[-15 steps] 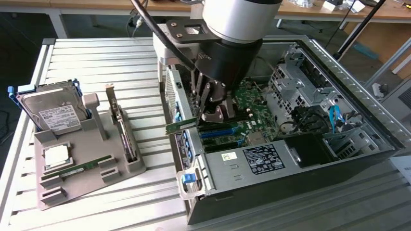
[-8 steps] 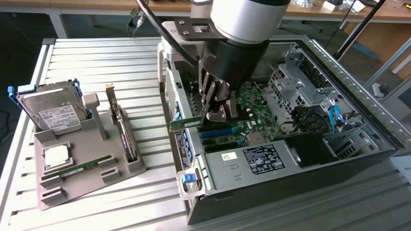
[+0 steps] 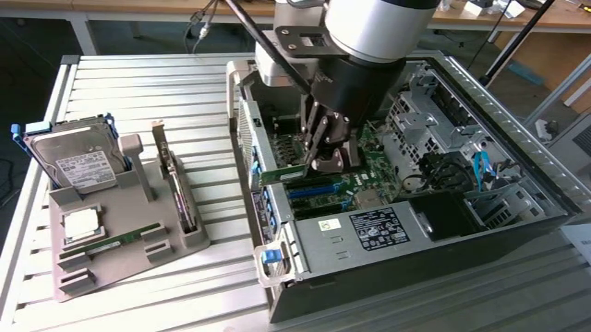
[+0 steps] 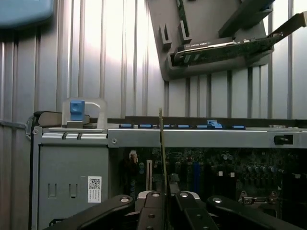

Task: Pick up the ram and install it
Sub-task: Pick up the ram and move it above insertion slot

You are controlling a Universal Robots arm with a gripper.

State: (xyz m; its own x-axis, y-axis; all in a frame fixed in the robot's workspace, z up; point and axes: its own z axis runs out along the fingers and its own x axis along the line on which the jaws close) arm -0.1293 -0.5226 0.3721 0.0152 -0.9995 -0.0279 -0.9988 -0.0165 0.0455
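**A:** Where is the ram (image 3: 279, 174)?

**B:** Over the open case (image 3: 416, 280), high above the board (image 3: 369, 181). The gripper (image 3: 330, 160) has it pinched across its flat faces, fingers nearly closed with the stick between them. It grips one end. The rest of the stick juts out toward the exterior view's left.

**A:** Is it touching a slot yet?

**B:** No, it is still well above the slots. From the wrist view it is a thin edge, and its lower edge is hidden.

**A:** So what could go wrong?

**B:** Mostly alignment, I think. With only one end held, the free end can sag or swing, so the stick could meet a slot at a slant. One corner would go in and the other would ride up. Pushing down then could bend the stick or stress the slot.

**A:** And sideways?

**B:** The slots sit close together (blue ones beside black ones), so a small offset could land it on a ridge between two of them. It also looks slightly off straight in the wrist view, though that may be the camera angle.

**A:** Could the grip fail?

**B:** Smooth faces and a narrow pinch could let it slip upward through the fingers under load. The free end is also near the case wall and could catch there.

**A:** What about the tray (image 3: 111, 200)?

**B:** It is well apart, outside the case, with the card (image 3: 176, 187) and a spare stick (image 3: 115, 242) on it. I see no risk there.
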